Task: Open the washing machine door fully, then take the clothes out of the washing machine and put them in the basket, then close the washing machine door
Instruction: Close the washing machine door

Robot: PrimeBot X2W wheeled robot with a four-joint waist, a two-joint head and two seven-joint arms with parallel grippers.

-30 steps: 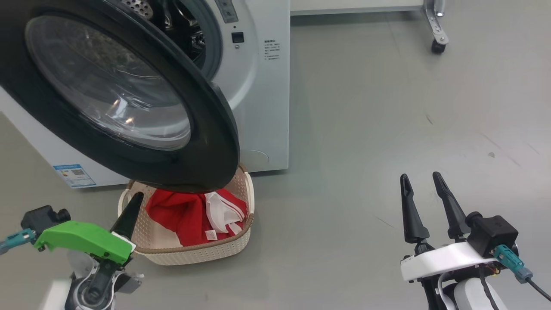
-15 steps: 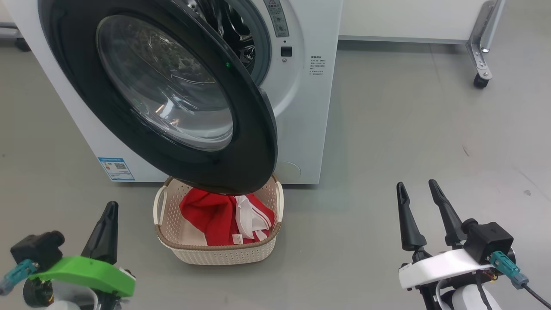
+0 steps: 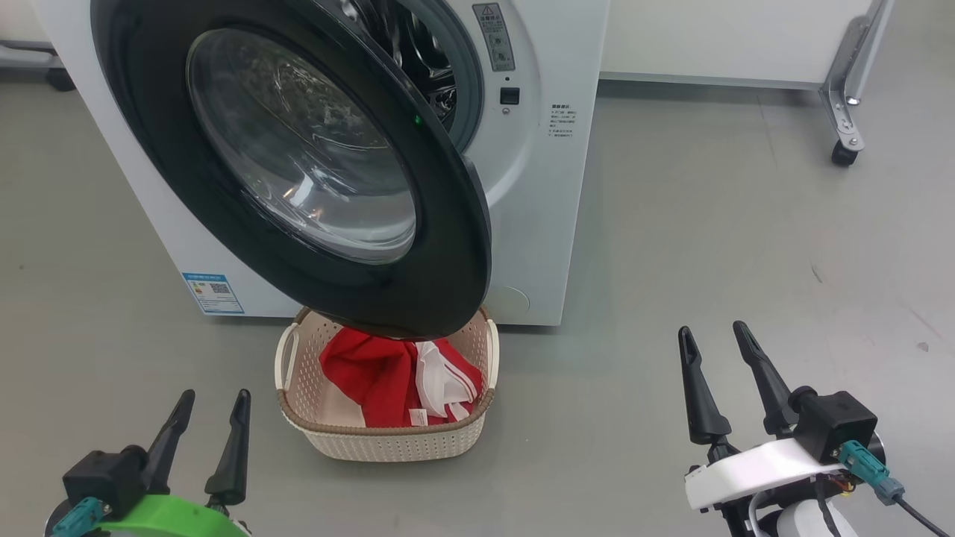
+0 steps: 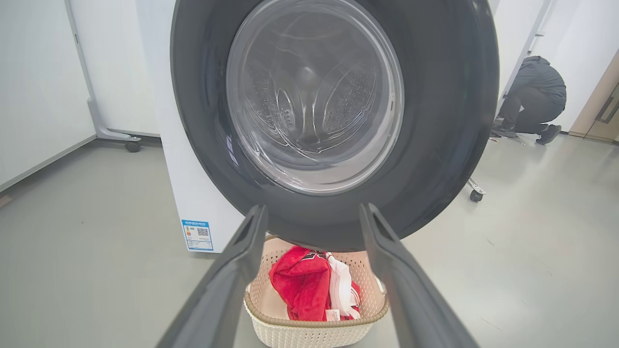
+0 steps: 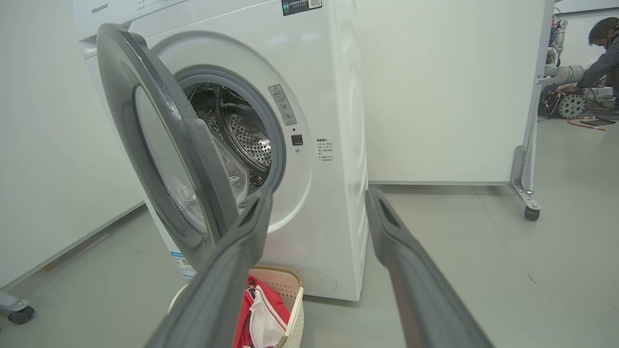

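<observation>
Left end effector [image 3: 214, 395]: fingers spread wide, nothing held, low over the grey floor [image 3: 709, 224], to the left of the basket. Right end effector [image 3: 710, 330]: likewise spread wide and empty, well off to the right of the machine. Washing machine [image 3: 552, 224]: white front-loader standing on the floor, its perforated steel drum [image 5: 246, 140] exposed. Washing machine door [image 3: 388, 298]: glossy black rim, bulging glass, swung out from the front, lower edge overhanging the basket. Basket [image 3: 388, 440]: cream, perforated, brown rim, on the floor just before the machine, under the door. Clothes [image 3: 373, 373]: red with white stripes, heaped inside the basket. Label [image 3: 213, 292]: small, blue, low on the machine's front.
</observation>
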